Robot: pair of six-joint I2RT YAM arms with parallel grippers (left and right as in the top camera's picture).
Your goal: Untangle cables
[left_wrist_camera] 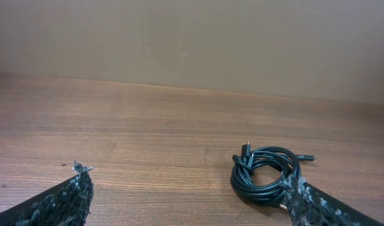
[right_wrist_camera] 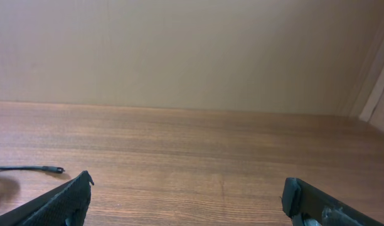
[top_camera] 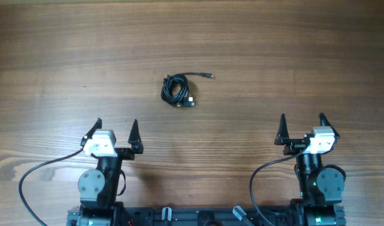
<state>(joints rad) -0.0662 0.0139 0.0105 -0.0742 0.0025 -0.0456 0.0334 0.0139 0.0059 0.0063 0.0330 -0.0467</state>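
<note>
A brown wood-grain surface [top_camera: 273,50] stretches out in front of me, and in both wrist views a plain beige wall [left_wrist_camera: 192,37] rises behind its far edge. The cables [top_camera: 177,91] lie on that surface as one small black bundle, coiled into a tight loop, a little left of the middle and ahead of both my arms. One strand leaves the top of the coil toward the right and ends in a small plug [top_camera: 209,76]. A second plug end [top_camera: 190,100] (lighter in colour, too small for me to tell its type) sits at the bundle's near right edge.

My left end effector [top_camera: 116,122] is released, its two dark fingers spread wide with only bare wood between them. It sits nearer to me than the bundle and off to its left, apart from it. In the left wrist view the coil lies ahead and to the right, and my right-hand fingertip [left_wrist_camera: 302,201] covers its near edge.

My right end effector [top_camera: 302,117] is likewise released, fingers wide apart and grasping nothing, well apart from the bundle on its right side. In the right wrist view only one thin strand with its plug tip [right_wrist_camera: 35,168] shows, flat on the wood at the far left edge, beyond my left-hand finger [right_wrist_camera: 69,199].
</note>
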